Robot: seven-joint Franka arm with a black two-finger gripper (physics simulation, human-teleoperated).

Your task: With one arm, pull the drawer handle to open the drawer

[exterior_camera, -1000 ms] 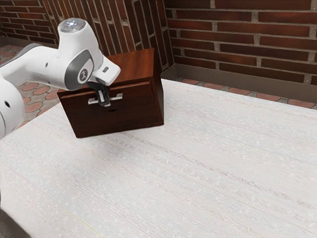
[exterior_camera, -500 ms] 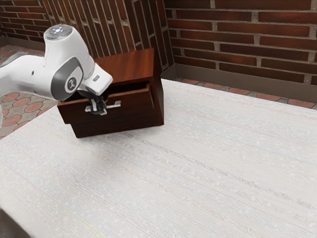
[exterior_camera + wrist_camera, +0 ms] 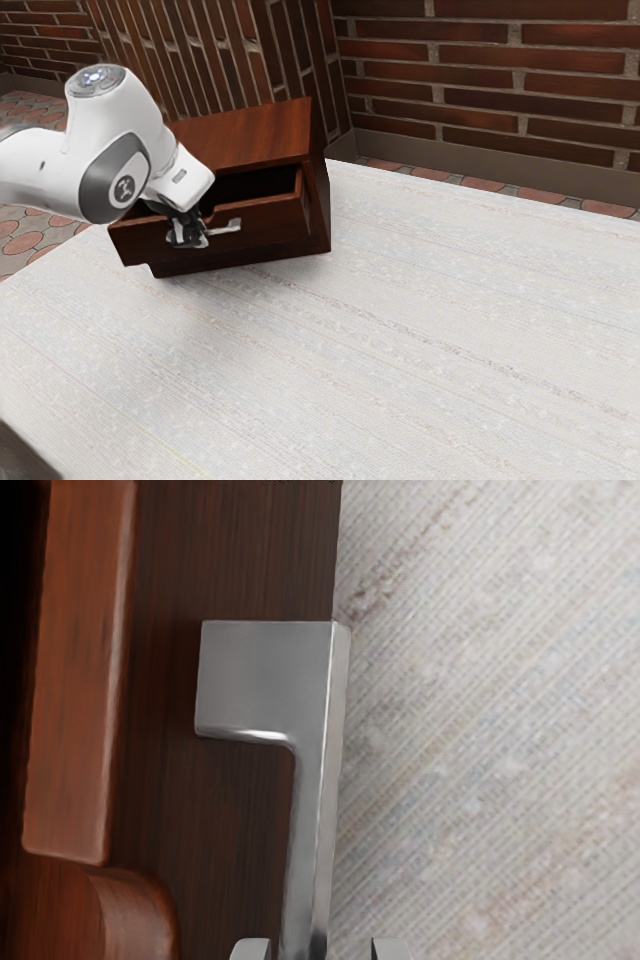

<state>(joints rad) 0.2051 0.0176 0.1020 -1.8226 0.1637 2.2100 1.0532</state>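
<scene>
Drawer handle: and here is the silver drawer handle [image 3: 222, 228], a flat bar on the drawer's dark front, running across it. In the wrist view the drawer handle [image 3: 312, 780] is an L-shaped strip of brushed metal, its wide foot against the wood.
Drawer: the drawer [image 3: 255, 212] stands partly out of its cabinet, slid toward the exterior view's left, with a dark gap open behind its front panel. The wrist view has the drawer [image 3: 230, 560] front as a dark brown face right under the hand.
Pincer: the black pincer [image 3: 188, 234] is right at the bar, open around the drawer handle near its end at the exterior view's left. Two pale fingertips [image 3: 250, 948] sit close on either side of the bar in the wrist view.
Arm: the white arm [image 3: 60, 175] comes in from the exterior view's left, its wrist bent down over the drawer front.
Cabinet: a small reddish-brown wooden cabinet [image 3: 262, 135], standing at the far corner of the counter, turned at an angle to its edge.
Counter: a wide, pale, streaked counter [image 3: 420, 330]; the counter [image 3: 480, 730] shows just beside the drawer front.
Surroundings: a red brick wall [image 3: 480, 70] behind, and a paved floor [image 3: 25, 240] beyond the counter's edge at the exterior view's left.
</scene>
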